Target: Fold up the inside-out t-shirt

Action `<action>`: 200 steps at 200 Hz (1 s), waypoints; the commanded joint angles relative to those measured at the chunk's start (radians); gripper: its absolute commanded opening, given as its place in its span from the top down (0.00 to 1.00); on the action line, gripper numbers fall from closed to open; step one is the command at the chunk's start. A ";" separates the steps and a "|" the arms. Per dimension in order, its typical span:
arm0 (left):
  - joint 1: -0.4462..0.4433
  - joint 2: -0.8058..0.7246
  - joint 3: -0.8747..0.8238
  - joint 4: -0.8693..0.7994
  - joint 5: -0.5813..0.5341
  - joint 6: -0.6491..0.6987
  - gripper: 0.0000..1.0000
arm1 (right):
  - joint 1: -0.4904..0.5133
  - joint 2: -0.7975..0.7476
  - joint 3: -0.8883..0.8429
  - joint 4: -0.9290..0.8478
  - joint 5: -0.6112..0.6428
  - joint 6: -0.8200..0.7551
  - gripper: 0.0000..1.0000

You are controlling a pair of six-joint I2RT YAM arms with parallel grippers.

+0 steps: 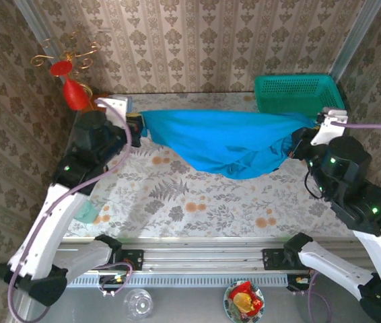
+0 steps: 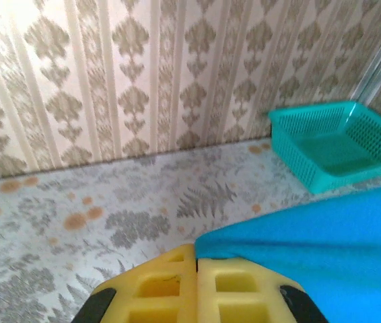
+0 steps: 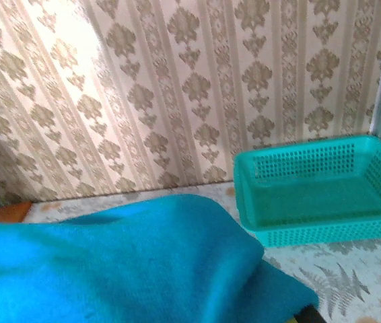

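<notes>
The bright blue t-shirt (image 1: pixel 227 141) hangs stretched between my two grippers above the far half of the table, sagging to a low point near the middle. My left gripper (image 1: pixel 136 124) holds its left end; in the left wrist view its yellow pads (image 2: pixel 197 266) are pressed together with the blue t-shirt (image 2: pixel 325 249) coming out at their tip. My right gripper (image 1: pixel 298 141) holds the right end. The cloth of the t-shirt (image 3: pixel 130 262) drapes over that gripper and hides its fingers.
A teal mesh basket (image 1: pixel 298 92) stands at the back right corner, just behind the right gripper. A red ornament on a gold stand (image 1: pixel 73 84) is at the back left. The flower-patterned tablecloth (image 1: pixel 190 195) lies under the shirt. Patterned walls close the back and sides.
</notes>
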 commanded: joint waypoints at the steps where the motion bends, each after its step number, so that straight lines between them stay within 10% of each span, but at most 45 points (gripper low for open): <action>1: 0.035 0.001 0.026 -0.102 0.004 0.051 1.00 | -0.006 0.047 -0.002 -0.045 -0.035 0.034 1.00; 25: 0.096 0.082 -0.003 -0.194 0.128 0.052 1.00 | -0.059 0.137 -0.064 -0.133 -0.070 0.132 1.00; 61: 0.162 0.340 -0.077 -0.251 0.283 0.016 0.96 | -0.318 0.376 -0.215 -0.164 -0.441 0.255 0.88; 90: 0.164 0.431 -0.139 -0.192 0.248 -0.010 0.72 | -0.312 0.423 -0.296 -0.131 -0.445 0.254 0.68; 200: 0.284 0.478 -0.273 -0.086 0.382 -0.109 0.51 | -0.198 0.550 -0.571 0.007 -0.446 0.313 0.44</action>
